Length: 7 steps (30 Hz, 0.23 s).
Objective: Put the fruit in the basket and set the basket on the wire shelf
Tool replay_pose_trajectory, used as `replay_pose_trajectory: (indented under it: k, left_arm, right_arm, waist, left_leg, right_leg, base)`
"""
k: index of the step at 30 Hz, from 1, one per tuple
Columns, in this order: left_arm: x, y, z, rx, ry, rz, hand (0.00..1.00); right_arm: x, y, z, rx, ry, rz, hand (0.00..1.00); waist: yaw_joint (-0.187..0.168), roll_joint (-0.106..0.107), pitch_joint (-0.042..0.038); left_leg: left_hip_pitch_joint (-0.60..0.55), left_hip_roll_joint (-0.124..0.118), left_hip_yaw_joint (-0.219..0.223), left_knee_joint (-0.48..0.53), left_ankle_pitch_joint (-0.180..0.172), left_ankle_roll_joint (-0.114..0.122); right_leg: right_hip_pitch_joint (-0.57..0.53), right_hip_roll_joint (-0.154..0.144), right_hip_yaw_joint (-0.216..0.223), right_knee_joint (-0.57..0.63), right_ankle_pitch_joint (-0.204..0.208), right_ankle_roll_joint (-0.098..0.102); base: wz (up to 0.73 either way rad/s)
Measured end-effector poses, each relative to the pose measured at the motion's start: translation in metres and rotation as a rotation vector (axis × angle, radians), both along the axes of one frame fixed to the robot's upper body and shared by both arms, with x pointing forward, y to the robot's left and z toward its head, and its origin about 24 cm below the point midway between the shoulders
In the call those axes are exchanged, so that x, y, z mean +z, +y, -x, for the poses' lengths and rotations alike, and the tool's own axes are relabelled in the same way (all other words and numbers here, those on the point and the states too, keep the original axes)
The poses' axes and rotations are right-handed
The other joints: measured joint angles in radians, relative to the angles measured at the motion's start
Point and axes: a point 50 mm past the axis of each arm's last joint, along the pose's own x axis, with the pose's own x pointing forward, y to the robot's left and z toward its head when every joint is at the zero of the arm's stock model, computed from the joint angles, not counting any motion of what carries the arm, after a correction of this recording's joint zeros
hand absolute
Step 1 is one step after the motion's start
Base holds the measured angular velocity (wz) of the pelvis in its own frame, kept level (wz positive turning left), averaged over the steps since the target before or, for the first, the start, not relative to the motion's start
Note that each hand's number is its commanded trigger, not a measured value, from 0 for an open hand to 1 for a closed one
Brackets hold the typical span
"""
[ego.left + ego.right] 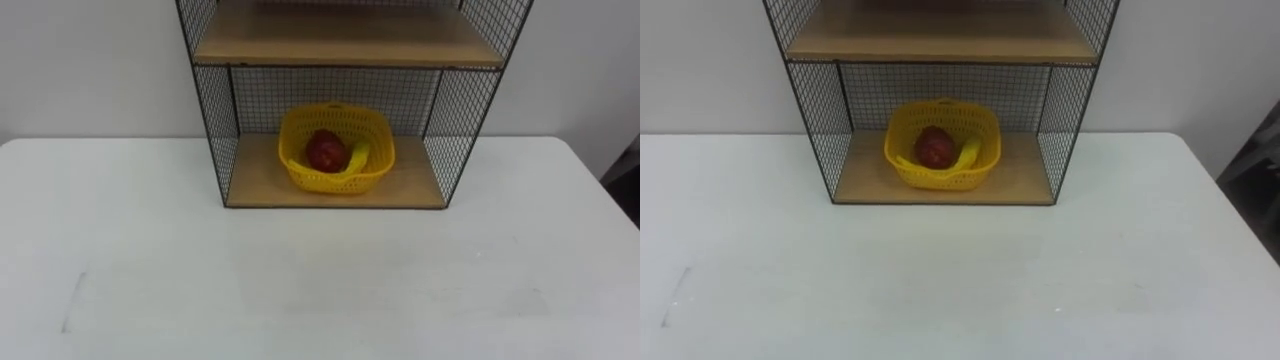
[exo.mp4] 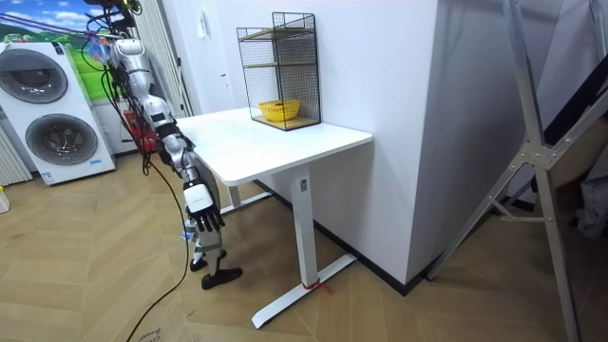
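The bare white table (image 1: 320, 290) lay nearest in the eye view. Beyond it the yellow basket (image 1: 372, 172), holding a red fruit (image 1: 326, 150) and a banana (image 1: 357, 157), sat on the lowest board of the wire shelf (image 1: 215, 130).

In the room view, the robot stood at the table's long side, right hand (image 2: 201, 207) hanging below the tabletop, fingers loose and empty. The basket stood well above and across the table from that hand. Both steps looked done, so the next move likely called only for keeping clear.
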Motion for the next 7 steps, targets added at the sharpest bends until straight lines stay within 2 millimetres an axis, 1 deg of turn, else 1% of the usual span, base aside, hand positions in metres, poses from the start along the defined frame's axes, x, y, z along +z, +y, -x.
replay_pose_trajectory:
  k: [2,3,4,7]
  left_arm:
    - [-0.0013,-0.0036,-0.0021,-0.088,0.044,0.006,0.00]
    - [-0.0016,-0.0044,-0.0027,-0.103,0.053,0.008,0.00]
    - [-0.0020,-0.0056,-0.0042,-0.127,0.064,0.010,0.00]
    - [-0.0031,-0.0088,-0.0055,-0.180,0.088,0.018,0.00]
  right_arm:
    - [-0.0016,0.0050,0.0032,0.150,0.076,-0.022,0.00]
    - [-0.0020,0.0063,0.0034,0.174,0.089,-0.027,0.00]
    - [-0.0025,0.0080,0.0038,0.208,0.106,-0.035,0.00]
    - [-0.0028,0.0088,-0.0008,0.220,0.102,-0.053,0.00]
  waist:
    - [0.000,0.001,0.0003]
    - [0.000,0.000,0.0007]
    - [-0.002,0.000,0.0027]
    - [-0.001,0.000,0.0045]
  left_leg:
    - [-0.004,0.002,0.000,0.000,0.000,0.000]
    - [-0.005,0.002,0.000,0.000,0.000,0.000]
    - [-0.005,0.002,0.000,0.000,0.000,0.000]
    - [-0.002,0.003,0.003,0.000,0.000,0.000]
  right_leg:
    - [0.000,0.003,0.001,-0.010,0.003,0.004]
    - [-0.001,0.003,0.001,-0.011,0.004,0.004]
    - [0.000,0.004,0.002,-0.011,0.004,0.004]
    - [0.002,0.005,0.006,-0.010,0.007,0.000]
  base:
    - [0.00]
    - [0.00]
    - [0.00]
    - [-0.01]
